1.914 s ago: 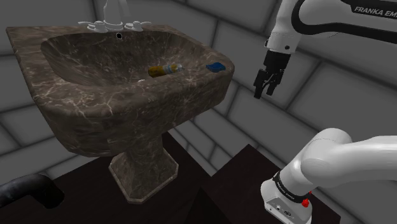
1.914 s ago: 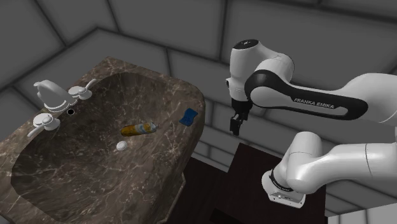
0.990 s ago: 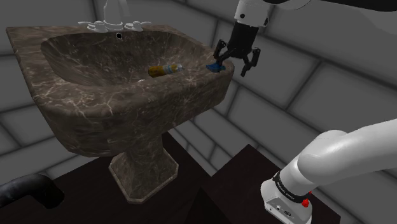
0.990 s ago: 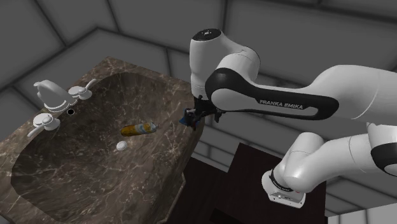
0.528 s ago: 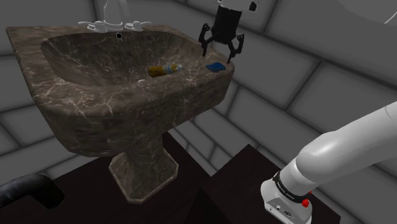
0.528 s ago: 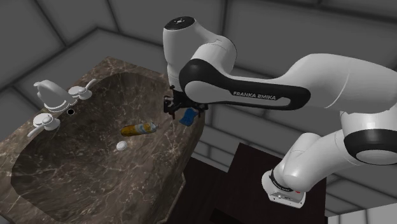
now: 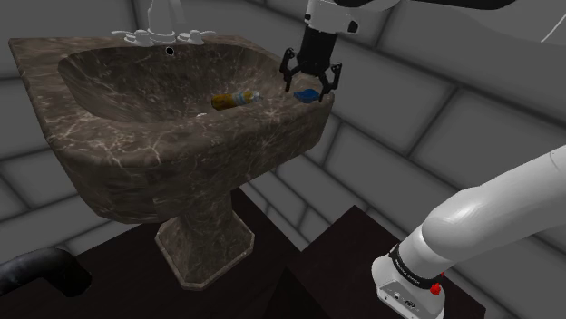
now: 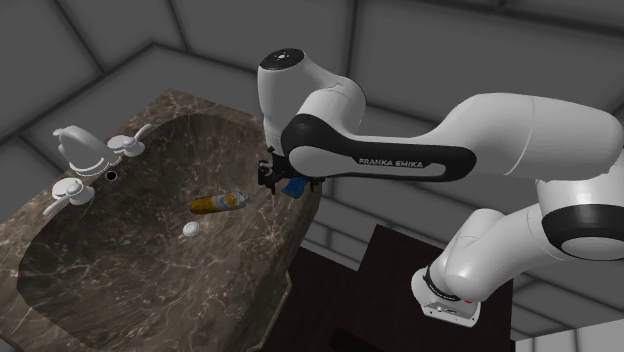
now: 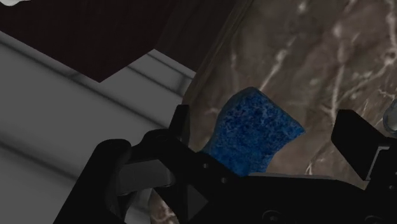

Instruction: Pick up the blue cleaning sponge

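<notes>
Lower now than half a second ago, the gripper (image 7: 309, 87) has dropped from above the sink's (image 7: 181, 136) rim until its fingers bracket the sponge (image 7: 311, 94). The sponge itself has not shifted.

In the shoulder view the sponge lies on the stone rim at about 3 o'clock from the basin, near the outer edge. A tube (image 7: 235, 98) rests inside the bowl, at 9 o'clock from the sponge. The jaws are spread wide, one finger on each side of the blue block.

In the second exterior view the gripper (image 8: 285, 183) hangs over the rim at 2 o'clock from the tube (image 8: 218, 203). A corner of the sponge (image 8: 295, 188) shows just under the arm.

In the wrist view the sponge (image 9: 254, 130) sits between the fingers (image 9: 181, 127), with a gap on each side, so it is not yet held. It is a deep blue, mottled, rounded slab with a pitted face.

It looks light and soft, so it will likely squash under the pads rather than slip. The marble rim under it looks slick, and a one-sided nudge could slide it off the edge. The two long side faces, near mid-length, seem the best place to pinch.
</notes>
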`<move>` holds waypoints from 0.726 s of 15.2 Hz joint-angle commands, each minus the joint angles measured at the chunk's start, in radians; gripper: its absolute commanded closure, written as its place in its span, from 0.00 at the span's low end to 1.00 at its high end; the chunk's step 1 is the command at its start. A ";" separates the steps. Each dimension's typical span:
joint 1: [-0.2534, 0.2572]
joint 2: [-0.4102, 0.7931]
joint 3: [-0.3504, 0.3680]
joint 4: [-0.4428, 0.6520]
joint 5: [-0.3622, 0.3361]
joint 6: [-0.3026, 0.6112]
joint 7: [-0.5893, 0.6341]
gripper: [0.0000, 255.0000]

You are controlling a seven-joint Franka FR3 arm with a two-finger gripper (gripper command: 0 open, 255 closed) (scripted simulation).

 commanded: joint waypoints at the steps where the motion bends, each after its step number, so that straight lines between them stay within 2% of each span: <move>1: 0.000 0.001 0.000 -0.004 0.000 0.005 0.000 1.00; 11: -0.001 0.002 0.000 0.011 -0.001 -0.009 0.001 1.00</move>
